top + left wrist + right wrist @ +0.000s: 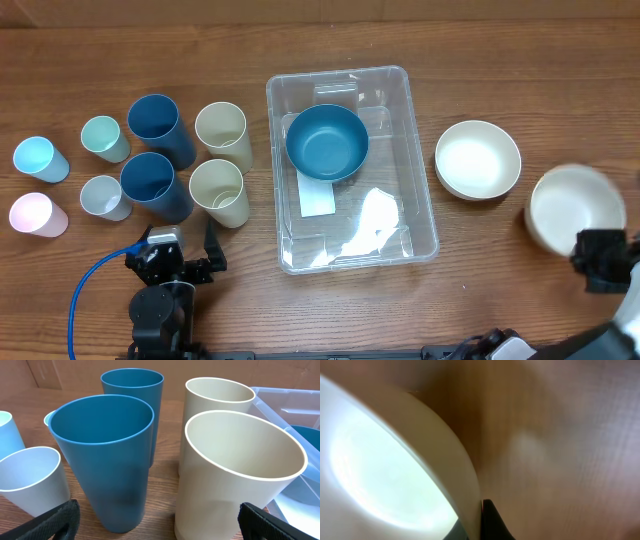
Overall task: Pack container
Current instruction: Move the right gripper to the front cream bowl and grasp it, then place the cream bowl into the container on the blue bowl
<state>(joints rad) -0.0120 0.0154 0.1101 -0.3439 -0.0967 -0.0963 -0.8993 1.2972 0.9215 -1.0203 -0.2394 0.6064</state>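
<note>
Container [392, 120] holds a blue bowl [327, 142]. Left gripper [182, 248] is spread wide, facing a blue cup [102, 455]. Right gripper [597, 255] seemingly pinches the white bowl [570, 205] by its rim; view blurred.

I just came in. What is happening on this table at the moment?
The right robot arm is packing tableware into the clear container. A blue bowl already sits inside it. The right gripper appears to hold a cream bowl by its rim, right of the container; a second cream bowl rests on the table between them. The left gripper is open and empty, facing the cups standing on the left.
</note>
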